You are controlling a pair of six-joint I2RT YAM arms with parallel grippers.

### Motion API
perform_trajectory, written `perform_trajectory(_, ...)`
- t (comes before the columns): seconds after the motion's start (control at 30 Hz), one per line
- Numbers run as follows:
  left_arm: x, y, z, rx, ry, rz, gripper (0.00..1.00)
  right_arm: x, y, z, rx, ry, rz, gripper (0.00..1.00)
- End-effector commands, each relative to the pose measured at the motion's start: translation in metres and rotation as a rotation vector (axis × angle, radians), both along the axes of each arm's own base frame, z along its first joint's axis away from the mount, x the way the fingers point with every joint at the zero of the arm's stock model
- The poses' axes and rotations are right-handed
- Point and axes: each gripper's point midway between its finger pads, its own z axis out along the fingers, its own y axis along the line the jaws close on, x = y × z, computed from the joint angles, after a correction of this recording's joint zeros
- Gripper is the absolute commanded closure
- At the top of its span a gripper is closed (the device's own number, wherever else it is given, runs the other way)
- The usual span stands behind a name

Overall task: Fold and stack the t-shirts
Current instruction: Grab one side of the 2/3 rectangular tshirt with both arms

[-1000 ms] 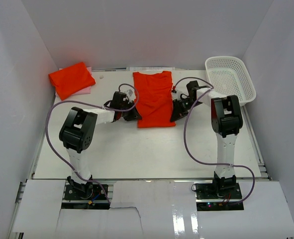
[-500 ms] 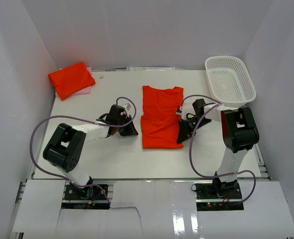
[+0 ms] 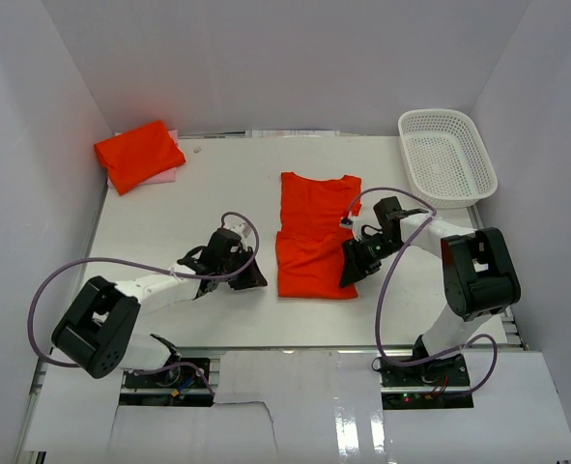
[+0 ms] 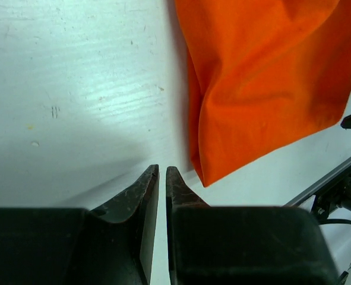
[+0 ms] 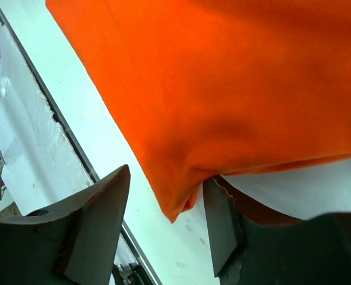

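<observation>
An orange t-shirt (image 3: 314, 237) lies part-folded in the middle of the table, its neck toward the back. My right gripper (image 3: 351, 266) is at its near right corner. In the right wrist view this gripper (image 5: 166, 178) stands open, with the loose shirt (image 5: 223, 77) corner hanging between the fingers against the right one. My left gripper (image 3: 257, 280) rests just left of the shirt's near left corner. In the left wrist view its jaws (image 4: 162, 168) are all but together with nothing in them, and the shirt (image 4: 264, 77) lies ahead to the right. A folded orange t-shirt (image 3: 138, 153) sits at the back left.
The folded shirt rests on a pink cloth (image 3: 166, 175). A white mesh basket (image 3: 446, 155) stands at the back right. White walls close in three sides. The table's near edge (image 3: 285, 340) runs just in front of both grippers.
Both arms drew back toward the near edge, dragging the shirt with them. My right gripper then opened and let go of the shirt's corner. The left gripper now sits clear of the shirt.
</observation>
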Motion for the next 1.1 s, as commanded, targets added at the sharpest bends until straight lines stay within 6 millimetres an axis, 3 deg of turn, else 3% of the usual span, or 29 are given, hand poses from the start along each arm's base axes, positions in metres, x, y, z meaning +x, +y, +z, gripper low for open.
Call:
perform_trajectory(0.0,-0.001,0.000,0.018,-0.034,-0.045,0.035,0.78,0.005,-0.004,0.004,-0.028,-0.039,-0.023,0.40)
perform_trajectory(0.2,0.004,-0.001,0.043,-0.030,-0.104,0.022,0.75,0.028,-0.016,0.012,-0.120,-0.113,-0.076,0.38)
perform_trajectory(0.33,0.009,-0.005,0.064,-0.034,-0.166,0.002,0.63,0.057,-0.030,0.031,-0.180,-0.218,-0.131,0.38)
perform_trajectory(0.37,0.010,-0.004,0.073,-0.039,-0.192,0.006,0.55,0.065,-0.031,0.043,-0.178,-0.267,-0.142,0.39)
perform_trajectory(0.47,0.021,-0.006,0.098,-0.060,-0.271,0.020,0.43,0.097,-0.036,0.081,-0.177,-0.430,-0.213,0.39)
perform_trajectory(0.57,0.039,-0.020,0.141,-0.125,-0.384,0.017,0.41,0.123,-0.032,0.127,-0.121,-0.603,-0.292,0.38)
perform_trajectory(0.6,0.043,-0.028,0.149,-0.136,-0.400,0.007,0.40,0.129,-0.031,0.140,-0.102,-0.648,-0.314,0.30)
perform_trajectory(0.63,0.055,-0.036,0.178,-0.164,-0.475,0.018,0.40,0.133,-0.029,0.152,-0.074,-0.679,-0.333,0.29)
perform_trajectory(0.67,0.061,-0.042,0.190,-0.171,-0.508,0.025,0.40,0.139,-0.027,0.173,-0.043,-0.745,-0.348,0.28)
perform_trajectory(0.7,0.062,-0.053,0.202,-0.182,-0.541,0.017,0.39,0.141,-0.026,0.184,-0.029,-0.771,-0.356,0.24)
perform_trajectory(0.73,0.077,-0.060,0.224,-0.191,-0.614,0.051,0.38,0.144,-0.026,0.193,-0.021,-0.791,-0.372,0.20)
perform_trajectory(0.8,0.085,-0.078,0.246,-0.219,-0.677,0.053,0.35,0.157,-0.031,0.216,-0.008,-0.817,-0.489,0.14)
perform_trajectory(0.83,0.095,-0.089,0.245,-0.214,-0.687,0.059,0.34,0.162,-0.034,0.224,0.001,-0.824,-0.546,0.13)
perform_trajectory(0.87,0.104,-0.095,0.269,-0.238,-0.730,0.085,0.33,0.162,-0.035,0.233,0.031,-0.804,-0.626,0.12)
perform_trajectory(0.93,0.112,-0.110,0.281,-0.260,-0.754,0.092,0.29,0.178,-0.054,0.247,0.036,-0.839,-0.839,0.01)
perform_trajectory(0.97,0.123,-0.119,0.288,-0.280,-0.758,0.116,0.27,0.174,-0.057,0.263,0.080,-0.875,-0.884,0.10)
perform_trajectory(1.03,0.132,-0.128,0.292,-0.300,-0.752,0.145,0.13,0.174,-0.056,0.280,0.180,-0.965,-0.916,0.10)
perform_trajectory(1.07,0.140,-0.134,0.295,-0.320,-0.742,0.174,0.06,0.164,-0.057,0.298,0.244,-1.014,-0.930,0.10)
